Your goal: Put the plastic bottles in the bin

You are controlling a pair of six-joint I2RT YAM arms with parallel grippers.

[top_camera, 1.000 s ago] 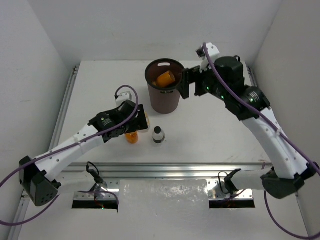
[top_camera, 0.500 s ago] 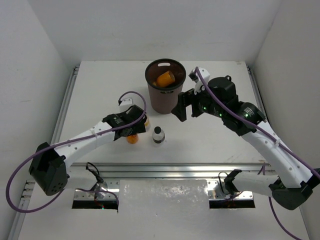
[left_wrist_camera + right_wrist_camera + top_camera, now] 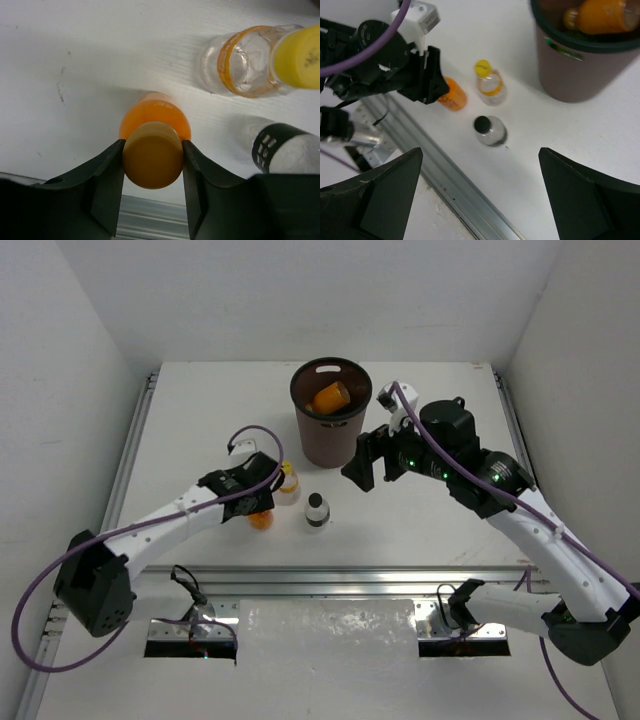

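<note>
Left gripper [image 3: 152,161] clamped on cap of orange bottle [image 3: 156,112] on white table [image 3: 200,420], yellow-capped clear bottle [image 3: 250,60] and dark-labelled clear bottle [image 3: 287,150] just beside, dark brown bin [image 3: 325,445] farther back holding second orange bottle [image 3: 330,398] on its side, right gripper [image 3: 370,458] near bin, fingers spread wide, gripping nothing

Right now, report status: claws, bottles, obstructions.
Left claw shut on orange bottle. Right claw open, empty, beside bin. Yellow-cap bottle, dark-label bottle close by, untouched.
</note>
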